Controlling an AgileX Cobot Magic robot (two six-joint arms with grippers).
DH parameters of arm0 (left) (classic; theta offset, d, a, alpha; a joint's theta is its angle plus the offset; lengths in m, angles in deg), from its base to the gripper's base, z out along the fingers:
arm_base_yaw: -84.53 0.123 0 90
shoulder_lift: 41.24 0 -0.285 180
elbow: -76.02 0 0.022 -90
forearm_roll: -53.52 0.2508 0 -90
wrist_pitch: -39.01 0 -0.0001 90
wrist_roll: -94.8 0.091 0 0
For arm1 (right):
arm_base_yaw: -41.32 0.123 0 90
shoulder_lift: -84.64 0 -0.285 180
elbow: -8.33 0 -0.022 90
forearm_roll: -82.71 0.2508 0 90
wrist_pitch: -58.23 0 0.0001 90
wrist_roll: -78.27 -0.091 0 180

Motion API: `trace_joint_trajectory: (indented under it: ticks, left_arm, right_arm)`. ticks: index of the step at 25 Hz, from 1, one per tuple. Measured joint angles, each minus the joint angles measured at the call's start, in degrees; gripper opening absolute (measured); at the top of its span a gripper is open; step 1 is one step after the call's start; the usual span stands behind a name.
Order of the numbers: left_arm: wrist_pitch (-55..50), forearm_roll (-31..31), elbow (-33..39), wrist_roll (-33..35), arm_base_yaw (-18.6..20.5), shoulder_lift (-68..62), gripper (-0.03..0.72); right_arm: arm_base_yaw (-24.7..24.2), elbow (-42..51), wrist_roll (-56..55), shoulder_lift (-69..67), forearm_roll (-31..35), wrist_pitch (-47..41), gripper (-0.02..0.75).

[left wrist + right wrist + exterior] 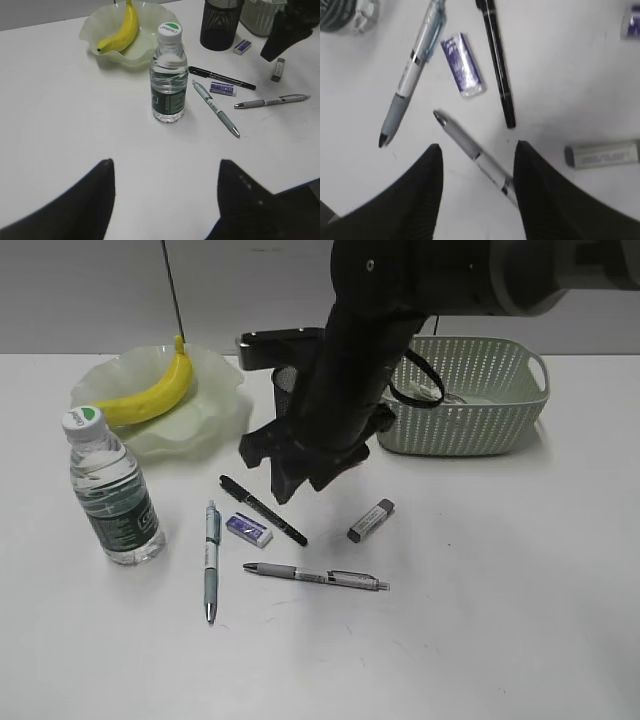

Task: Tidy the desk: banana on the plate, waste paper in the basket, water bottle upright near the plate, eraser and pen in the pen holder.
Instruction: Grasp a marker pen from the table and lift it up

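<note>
The banana (155, 392) lies in the pale green plate (222, 410). Next to the plate, the water bottle (112, 495) stands upright. On the desk (480, 590) lie a blue-white pen (211, 560), a black pen (262, 508), a grey pen (315, 576), a purple-white eraser (248, 529) and a grey eraser (371, 520). My right gripper (478, 147) hovers open above the grey pen (470, 147), which runs slantwise between its fingers. My left gripper (166, 167) is open over bare desk, well in front of the bottle (169, 80). The pen holder (220, 22) stands behind the pens. I cannot make out the waste paper.
The sage green basket (480, 430) stands at the back right, partly behind my right arm (350, 360). A third eraser (242, 46) lies beside the pen holder. Bare desk stretches along the front and right.
</note>
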Motion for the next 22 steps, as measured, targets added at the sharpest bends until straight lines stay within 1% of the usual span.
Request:
trace_joint_trajectory:
  ticks: [3,7,13,19,22]
  left_arm:
    - [0.0,0.0,0.0,0.0,0.0,0.0,0.48]
    - [0.0,0.0,0.0,0.0,0.0,0.0,0.48]
    - [0.0,0.0,0.0,0.0,0.0,0.0,0.48]
    - [0.0,0.0,0.0,0.0,0.0,0.0,0.479]
    - [0.0,0.0,0.0,0.0,0.0,0.0,0.479]
  right_arm:
    - [0.0,-1.27,5.1,-1.07,0.0,3.85,0.374]
    - [0.0,-5.9,11.0,-6.18,-0.09,4.74,0.374]
    - [0.0,-14.79,12.52,-14.33,-4.12,3.57,0.373]
    - [0.0,-20.0,13.93,-18.71,-4.36,2.79,0.373]
    - [0.36,-20.87,15.56,-19.29,-4.17,3.01,0.359]
